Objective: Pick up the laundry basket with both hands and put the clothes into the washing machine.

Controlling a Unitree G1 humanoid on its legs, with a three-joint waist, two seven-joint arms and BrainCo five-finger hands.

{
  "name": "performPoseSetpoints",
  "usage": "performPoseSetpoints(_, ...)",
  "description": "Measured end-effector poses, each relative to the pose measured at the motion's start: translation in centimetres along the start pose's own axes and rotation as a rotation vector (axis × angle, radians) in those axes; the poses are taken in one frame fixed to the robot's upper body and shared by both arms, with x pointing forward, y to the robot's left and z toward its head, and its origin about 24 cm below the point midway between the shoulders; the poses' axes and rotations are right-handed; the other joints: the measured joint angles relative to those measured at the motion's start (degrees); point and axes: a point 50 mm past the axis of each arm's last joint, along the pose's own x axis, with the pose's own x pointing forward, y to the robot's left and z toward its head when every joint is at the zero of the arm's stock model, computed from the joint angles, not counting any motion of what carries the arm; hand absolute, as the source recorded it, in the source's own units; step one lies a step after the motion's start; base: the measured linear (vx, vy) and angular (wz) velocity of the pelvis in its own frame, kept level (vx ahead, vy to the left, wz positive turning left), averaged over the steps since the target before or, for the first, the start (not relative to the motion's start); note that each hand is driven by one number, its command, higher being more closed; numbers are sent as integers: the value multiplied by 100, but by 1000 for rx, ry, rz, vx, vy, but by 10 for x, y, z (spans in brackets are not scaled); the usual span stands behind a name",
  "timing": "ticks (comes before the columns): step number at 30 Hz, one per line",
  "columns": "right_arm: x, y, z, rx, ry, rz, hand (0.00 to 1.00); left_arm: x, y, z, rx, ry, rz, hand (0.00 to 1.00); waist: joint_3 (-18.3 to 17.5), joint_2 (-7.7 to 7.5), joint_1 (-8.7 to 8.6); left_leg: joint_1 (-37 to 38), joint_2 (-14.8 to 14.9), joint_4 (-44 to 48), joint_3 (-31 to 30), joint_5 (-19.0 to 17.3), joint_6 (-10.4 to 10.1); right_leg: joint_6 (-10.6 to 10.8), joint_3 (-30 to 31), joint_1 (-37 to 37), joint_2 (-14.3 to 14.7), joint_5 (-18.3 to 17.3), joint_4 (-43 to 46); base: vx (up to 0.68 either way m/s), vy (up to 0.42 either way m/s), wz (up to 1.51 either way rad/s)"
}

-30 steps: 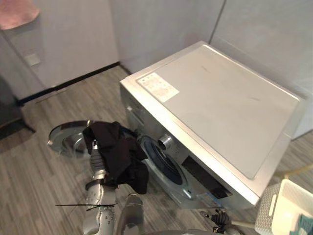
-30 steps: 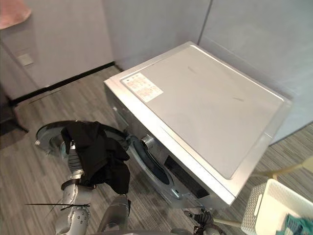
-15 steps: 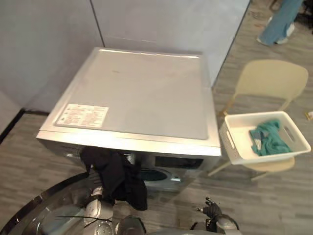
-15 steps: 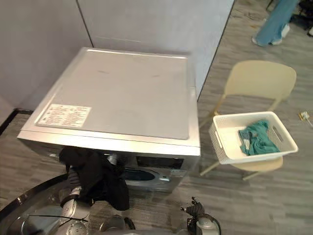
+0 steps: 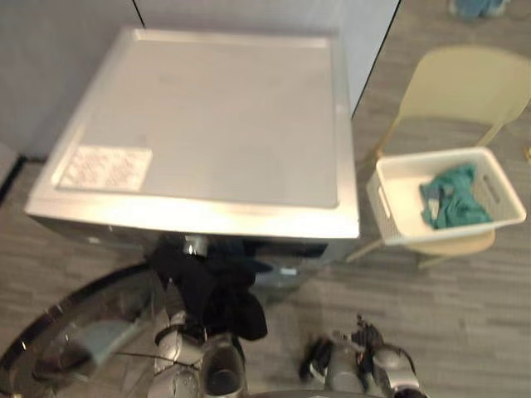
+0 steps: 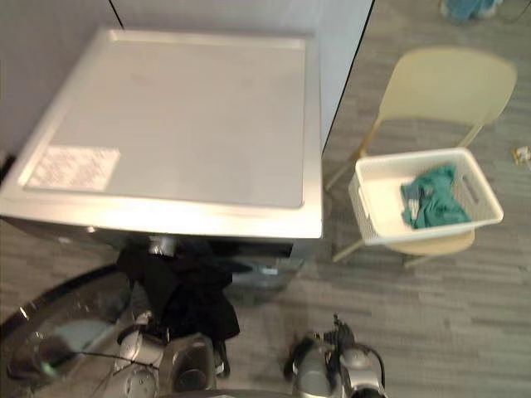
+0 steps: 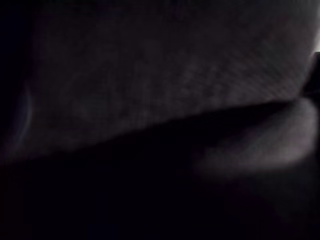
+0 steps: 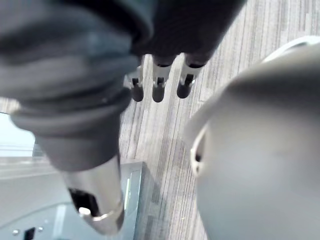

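Black garment drapes over the left hand, fingers hidden so grip unclear, at the washing machine mouth, apparently for loading. Right hand hangs slack, 5 o'clock. Laundry basket holding teal clothes, 3 o'clock.

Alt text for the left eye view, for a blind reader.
A black garment, draped over the robot's left hand, hangs before the front of a silver washing machine seen from above, its round door open. To the right, a white laundry basket holding teal clothes sits on a cream chair.
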Motion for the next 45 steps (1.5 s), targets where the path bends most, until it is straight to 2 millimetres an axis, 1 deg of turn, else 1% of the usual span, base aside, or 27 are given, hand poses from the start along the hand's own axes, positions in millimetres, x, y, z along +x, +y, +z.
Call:
performPoseSetpoints(2,3,10,55,-16,-184,-1,0,17,-25,12,-33,-56,-58,100,449,-12,-8,-916,216,1040,-50,-602,114,29,359,-952,-197,-455,950,-320,74,-19)
performPoseSetpoints(3,1,14,70,-13,-239,-4,0,23,-32,15,-41,-69,-66,100,560,-12,3,-1175,260,1325,-66,-714,171,9,478,-1236,-259,-514,1206,-314,60,-25)
performPoseSetpoints(5,-11,36,122,66,-431,20,0,39,-50,24,-59,-103,-87,100,776,-18,19,-2154,460,2237,-171,-1037,260,-62,804,-2256,-336,-673,1947,-326,75,-29)
performPoseSetpoints(7,-21,53,147,210,-528,57,0,51,-63,28,-65,-116,-86,100,837,-25,4,-2766,545,2660,-227,-1096,349,-85,960,-2876,-372,-693,2289,-263,56,-18)
performPoseSetpoints(8,-26,61,157,286,-564,91,0,59,-70,28,-72,-117,-78,100,848,-15,9,-3131,590,2926,-271,-1139,390,-104,1068,-3247,-379,-704,2506,-196,49,-12)
performPoseSetpoints(9,-27,63,161,319,-580,100,0,63,-73,29,-81,-120,-71,100,853,-14,5,-3308,607,3056,-298,-1166,414,-113,1118,-3427,-384,-709,2617,-171,62,-10)
performPoseSetpoints(12,-32,63,175,551,-629,161,0,87,-100,25,-110,-85,-47,100,866,-16,-24,-4138,619,3597,-385,-1237,481,-145,1351,-4299,-484,-726,3112,-128,80,-3)
performPoseSetpoints(15,-36,66,182,686,-645,214,0,102,-128,39,-123,-99,-74,100,903,-31,-109,-4840,665,3987,-445,-1272,543,-164,1559,-5029,-487,-715,3458,-88,59,-4)
performPoseSetpoints(17,-39,68,186,719,-660,239,0,109,-140,61,-160,-152,-96,100,905,-33,-166,-5185,702,4148,-461,-1280,557,-197,1637,-5394,-477,-689,3589,-51,23,-7)
performPoseSetpoints(19,-48,68,194,733,-721,276,0,119,-148,100,-168,-256,-109,100,906,-36,-268,-5494,764,4289,-471,-1285,567,-206,1700,-5734,-448,-654,3702,-43,7,-15)
performPoseSetpoints(21,-58,61,196,744,-795,297,0,126,-153,156,-222,-406,-118,100,907,-37,-370,-5707,870,4394,-489,-1290,575,-298,1724,-5970,-363,-603,3757,-26,-16,-22)
performPoseSetpoints(22,-59,59,194,747,-806,301,0,125,-154,169,-231,-447,-119,100,907,-38,-373,-5734,914,4407,-489,-1290,575,-309,1718,-6002,-334,-597,3751,-10,-22,-20)
performPoseSetpoints(23,-59,54,189,767,-810,293,0,122,-158,190,-245,-513,-137,100,907,-38,-406,-5768,931,4407,-494,-1290,575,-318,1717,-6043,-306,-593,3748,-2,-22,-14)
performPoseSetpoints(24,-59,53,187,772,-807,292,0,119,-160,200,-251,-548,-147,100,907,-38,-430,-5787,951,4408,-501,-1289,576,-320,1709,-6051,-286,-592,3741,6,-28,-14)
performPoseSetpoints(26,-59,50,179,772,-804,283,0,102,-167,235,-317,-692,-176,100,907,-38,-503,-5829,1000,4364,-498,-1290,573,-328,1673,-6080,-228,-587,3665,18,-23,-12)
performPoseSetpoints(28,-59,49,178,772,-803,282,0,91,-175,254,-368,-763,-196,100,907,-38,-544,-5853,1035,4327,-496,-1289,572,-337,1646,-6089,-172,-571,3591,18,-9,-13)
performPoseSetpoints(30,-61,50,181,771,-817,291,0,84,-184,276,-386,-820,-210,100,905,-43,-552,-5902,1112,4301,-482,-1290,569,-372,1623,-6138,-99,-515,3513,8,-8,-20)
performPoseSetpoints(32,-68,48,188,769,-866,318,0,67,-199,310,-407,-913,-262,100,905,-47,-585,-6009,1142,4193,-450,-1261,525,-351,1595,-6243,-30,-429,3344,-29,-14,-16)
performPoseSetpoints(33,-69,47,189,768,-874,321,0,63,-203,320,-412,-939,-272,100,906,-50,-603,-6051,1158,4167,-451,-1248,505,-357,1573,-6268,-7,-413,3297,-52,-23,-15)
performPoseSetpoints(35,-73,45,194,760,-903,343,0,47,-226,361,-453,-981,-358,100,912,-118,-664,-6256,1189,3975,-383,-1214,441,-367,1555,-6473,75,-322,3041,-65,-32,-11)
performPoseSetpoints(36,-74,45,196,765,-912,346,0,43,-235,370,-449,-982,-387,0,915,-125,-669,-6315,1190,3899,-353,-1206,429,-359,1545,-6534,95,-317,2961,-85,-44,-4)
performPoseSetpoints(38,-82,42,204,776,-955,364,0,19,-269,402,-298,-1033,-476,0,932,-155,-686,-6553,1190,3530,-279,-1142,319,-240,1383,-6685,174,-248,2504,-112,-48,-9)
performPoseSetpoints(40,-85,40,206,782,-979,377,0,4,-285,414,-110,-1114,-481,0,943,-177,-679,-6678,1209,3303,-240,-1116,273,-204,1224,-6743,184,-228,2294,-84,-27,-7)
performPoseSetpoints(42,-86,39,200,777,-978,385,0,4,-291,414,247,-1240,-314,0,974,-247,-651,-6756,1330,3430,-147,-1046,203,-295,1174,-6801,163,-110,2242,-85,-42,0)
performPoseSetpoints(43,-87,40,200,773,-981,392,0,8,-290,414,313,-1253,-265,0,974,-246,-632,-6766,1334,3601,-252,-1040,219,-303,1120,-6803,183,-100,2250,-66,-7,-37)
performPoseSetpoints(44,-89,40,201,757,-994,406,0,15,-285,414,461,-1277,-154,0,977,-280,-622,-6725,1391,3574,-340,-962,403,-277,1048,-6818,244,-61,2249,-35,11,-39)
performPoseSetpoints(45,-90,39,200,753,-1000,412,0,25,-280,409,594,-1280,-64,0,976,-287,-650,-6720,1408,3587,-316,-927,434,-345,1022,-6830,212,-19,2333,-31,16,-27)
